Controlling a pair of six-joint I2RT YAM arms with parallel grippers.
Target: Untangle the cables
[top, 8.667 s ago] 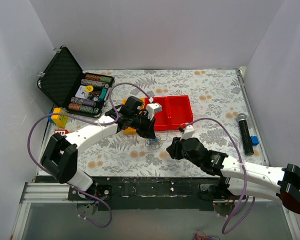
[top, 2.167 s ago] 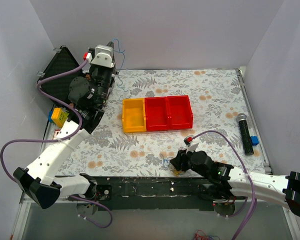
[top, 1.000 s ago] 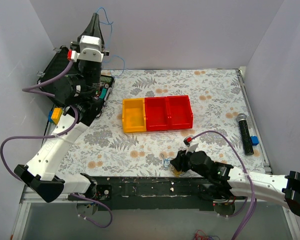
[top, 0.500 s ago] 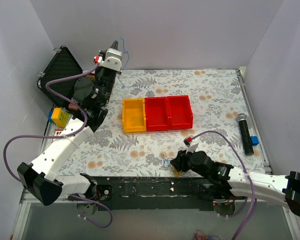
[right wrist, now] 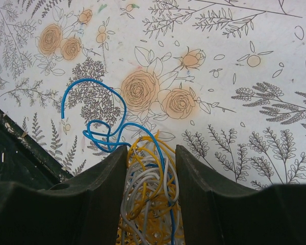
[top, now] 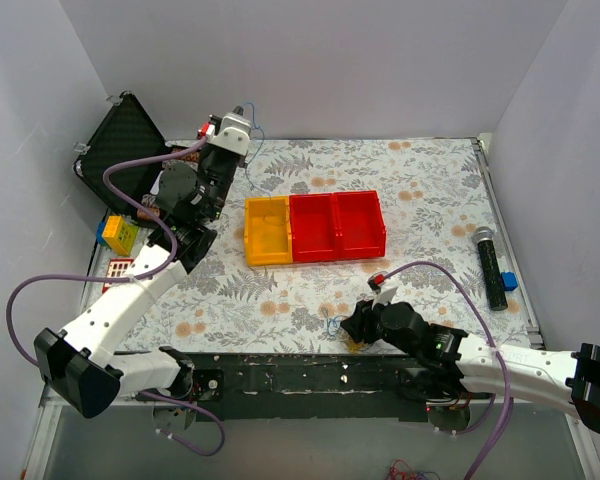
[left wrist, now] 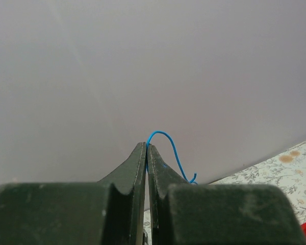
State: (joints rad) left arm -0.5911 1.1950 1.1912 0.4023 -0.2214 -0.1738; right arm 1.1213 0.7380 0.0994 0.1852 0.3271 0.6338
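Note:
My left gripper [left wrist: 146,147] is raised at the back left, near the wall, and is shut on a single thin blue cable [left wrist: 169,153] that loops out to the right of its tips; the cable also shows in the top view [top: 254,135] by the gripper [top: 242,112]. My right gripper [right wrist: 150,149] is low at the table's near edge and part open around a tangled bundle of yellow, white and blue cables [right wrist: 147,189]. A blue cable [right wrist: 94,120] curls out of it onto the floral cloth. In the top view the bundle [top: 340,330] lies at the gripper [top: 352,328].
A yellow and red three-part bin [top: 315,227] stands mid-table. An open black case of poker chips [top: 145,170] sits back left, with a yellow toy block [top: 115,235] near it. A black microphone [top: 490,265] and blue piece lie at the right edge.
My left arm pulled away from the bundle with the blue cable, swung high to the back left, then came down and right toward the bins. My right gripper drew the bundle to the near edge and stays there.

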